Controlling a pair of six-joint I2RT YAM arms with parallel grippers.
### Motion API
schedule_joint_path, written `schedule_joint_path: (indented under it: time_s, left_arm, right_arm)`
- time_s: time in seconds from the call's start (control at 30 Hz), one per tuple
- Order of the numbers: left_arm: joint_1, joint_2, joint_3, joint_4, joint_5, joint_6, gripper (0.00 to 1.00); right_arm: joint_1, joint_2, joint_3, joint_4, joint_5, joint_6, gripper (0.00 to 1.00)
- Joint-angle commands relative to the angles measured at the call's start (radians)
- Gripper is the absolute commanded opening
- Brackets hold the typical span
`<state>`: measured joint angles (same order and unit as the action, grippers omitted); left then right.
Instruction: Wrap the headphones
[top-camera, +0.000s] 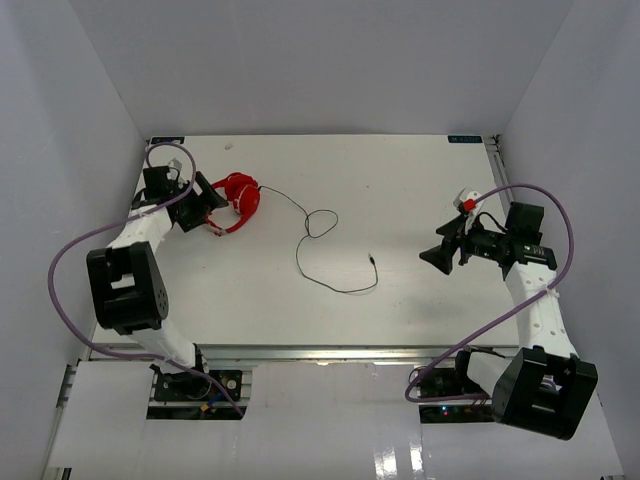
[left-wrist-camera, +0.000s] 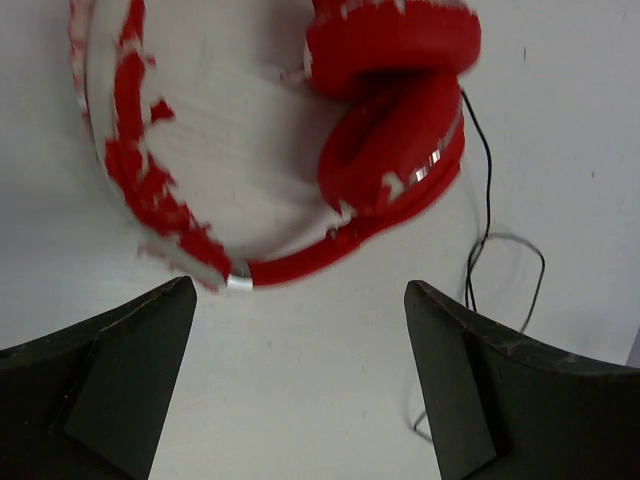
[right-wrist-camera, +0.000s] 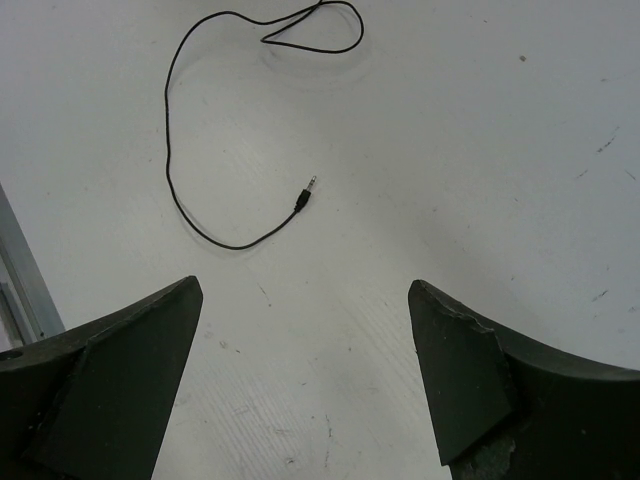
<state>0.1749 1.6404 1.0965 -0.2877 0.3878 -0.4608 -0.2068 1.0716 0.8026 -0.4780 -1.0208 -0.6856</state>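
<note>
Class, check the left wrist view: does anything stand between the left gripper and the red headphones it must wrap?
Nothing visible. The open left gripper faces the red over-ear headphones, with their red-and-white headband, across bare white table. Their thin black cable lies off to one side.

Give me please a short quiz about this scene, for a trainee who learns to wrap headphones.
1. True or false: the left gripper grips the red headphones.
2. Where does the plug of the black cable lie? A) on the white table, before the right gripper; B) hanging over its edge; C) between the left gripper's fingers.
3. Fill in: both grippers are ____.
Key: 1 false, the headphones lie free before it; 2 A; 3 open.
</note>
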Motion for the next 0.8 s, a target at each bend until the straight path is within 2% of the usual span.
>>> schedule_joint_path:
  time_s: [0.0,0.13,0.27,0.37,0.47,0.67,0.77]
  left_arm:
    - [0.005,0.173,0.202,-0.118,-0.127,0.034,0.91]
    - [-0.02,0.336,0.378,-0.217,-0.272,0.065,0.89]
    - [-0.045,0.433,0.503,-0.335,-0.376,0.068,0.86]
    - [-0.057,0.422,0.483,-0.321,-0.428,0.068,0.83]
    - [-0.061,0.412,0.485,-0.349,-0.422,0.057,0.76]
    - [-0.072,0.231,0.389,-0.277,-0.452,0.056,0.76]
    - [-0.072,0.195,0.359,-0.254,-0.482,0.084,0.77]
  right_arm:
    - [0.007,0.018,-0.029,0.04,-0.024,-0.017,0.9]
    - [0.01,0.039,-0.032,0.071,-0.04,0.013,0.9]
    - [0.01,0.054,-0.025,0.075,-0.028,0.017,0.9]
    - [0.01,0.057,-0.035,0.083,-0.024,0.011,0.9]
    - [0.01,0.072,-0.034,0.085,-0.025,0.019,0.9]
    - [0.01,0.07,-0.045,0.087,-0.025,0.015,0.9]
    - [0.012,0.074,-0.045,0.085,-0.031,0.017,0.9]
